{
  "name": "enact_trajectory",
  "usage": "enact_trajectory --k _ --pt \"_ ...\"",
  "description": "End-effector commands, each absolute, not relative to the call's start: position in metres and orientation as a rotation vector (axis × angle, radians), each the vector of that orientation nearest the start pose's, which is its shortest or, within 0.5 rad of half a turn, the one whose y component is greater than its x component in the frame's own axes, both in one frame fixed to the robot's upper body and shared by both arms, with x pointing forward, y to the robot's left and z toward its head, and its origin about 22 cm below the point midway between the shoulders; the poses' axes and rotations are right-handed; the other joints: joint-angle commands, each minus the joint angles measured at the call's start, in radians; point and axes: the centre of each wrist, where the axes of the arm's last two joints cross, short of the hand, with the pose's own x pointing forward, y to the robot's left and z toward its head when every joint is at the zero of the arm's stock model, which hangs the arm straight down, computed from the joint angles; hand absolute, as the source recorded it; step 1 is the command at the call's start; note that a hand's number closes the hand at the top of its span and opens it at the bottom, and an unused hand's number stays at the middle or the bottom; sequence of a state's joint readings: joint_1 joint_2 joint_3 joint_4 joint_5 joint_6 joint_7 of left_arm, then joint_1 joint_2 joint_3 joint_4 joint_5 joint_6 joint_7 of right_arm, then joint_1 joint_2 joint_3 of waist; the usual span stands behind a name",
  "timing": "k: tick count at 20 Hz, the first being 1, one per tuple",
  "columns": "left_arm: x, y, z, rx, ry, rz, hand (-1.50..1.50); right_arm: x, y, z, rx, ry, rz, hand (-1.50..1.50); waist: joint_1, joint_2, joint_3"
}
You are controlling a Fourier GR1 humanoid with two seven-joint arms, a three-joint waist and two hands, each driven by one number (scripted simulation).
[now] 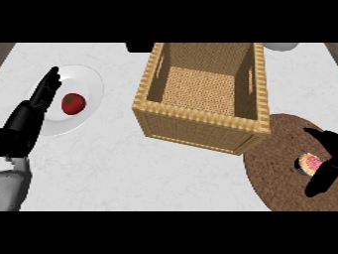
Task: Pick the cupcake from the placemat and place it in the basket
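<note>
The right hand [331, 159] sits over the cupcake [309, 163], fingers and thumb curling round it though contact looks incomplete; the cupcake, pink-topped, rests on the round, dark woven placemat [281, 168]. This looks like the grasping step; next it needs closing, lifting and carrying leftward over the rim of the tall wicker basket [200, 124] nearby. The left hand [27, 119] rests spread beside a white plate [84, 79] holding a tomato [73, 103] on the pale marbled counter [128, 168].
</note>
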State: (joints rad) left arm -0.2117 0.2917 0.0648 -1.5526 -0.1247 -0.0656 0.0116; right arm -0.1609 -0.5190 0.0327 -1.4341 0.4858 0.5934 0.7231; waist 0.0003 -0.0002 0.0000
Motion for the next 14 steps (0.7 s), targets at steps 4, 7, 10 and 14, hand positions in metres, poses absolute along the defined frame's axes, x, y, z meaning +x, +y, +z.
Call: enact_trajectory --k 4,7,10,14 --pt "0.272 0.300 0.057 0.306 -1.726 -0.367 0.00 0.286 -0.346 0.048 -0.644 -0.439 0.924 -1.50 0.002 0.000 0.000" --pt "0.290 0.305 0.076 0.320 -1.718 -0.371 0.00 0.276 -0.332 0.034 -0.650 -0.494 0.873 1.50 -0.001 0.000 0.000" --pt "0.290 0.287 0.086 0.285 -1.724 -0.387 0.00 0.267 -0.332 0.024 -0.641 -0.520 0.907 1.50 -0.002 0.000 0.000" --pt "0.294 0.296 0.072 0.292 -1.722 -0.379 0.00 0.274 -0.337 0.012 -0.683 -0.514 0.974 1.50 0.000 0.001 0.000"
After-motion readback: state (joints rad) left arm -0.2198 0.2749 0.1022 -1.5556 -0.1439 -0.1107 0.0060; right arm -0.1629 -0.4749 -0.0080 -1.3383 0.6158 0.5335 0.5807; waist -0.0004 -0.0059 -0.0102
